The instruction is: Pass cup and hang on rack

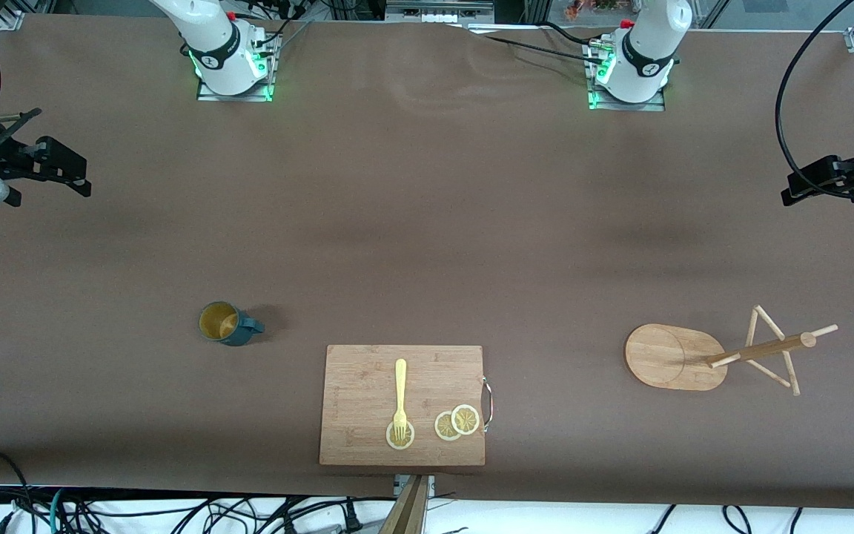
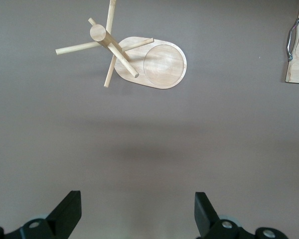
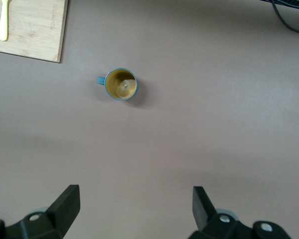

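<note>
You have the small dark teal mug with the mustard-yellow inside (image 1: 224, 322) standing upright on the brown table (image 1: 427, 222), toward the right arm's end, its teal handle pointing toward the rectangular bamboo cutting board (image 1: 368, 378) that lies near it, a little closer to the front camera. On that board you see a pale yellow plastic fork (image 1: 399, 397) with its tines resting on one lemon slice (image 1: 399, 437), and two more overlapping lemon slices (image 1: 457, 423) just beside the board's metal handle (image 1: 488, 404). The light wooden mug tree with the oval flat base (image 1: 675, 356) stands toward the left arm's end of the table, well apart from the mug, its central pole (image 1: 760, 348) upright and thin pegs (image 1: 775, 326) angling off it with nothing hung on them. Your right gripper (image 3: 134, 209) is held high over bare table at the right arm's end, its black fingers (image 3: 65, 204) spread wide with nothing between them, and the mug sits in its wrist view well clear of the fingers. Your left gripper (image 2: 137, 211) hangs likewise over bare table at the left arm's end, fingers (image 2: 67, 211) released and apart, holding nothing, with the mug tree in its wrist view and a corner of the cutting board at the edge. Both arms wait away from the task's things.
</note>
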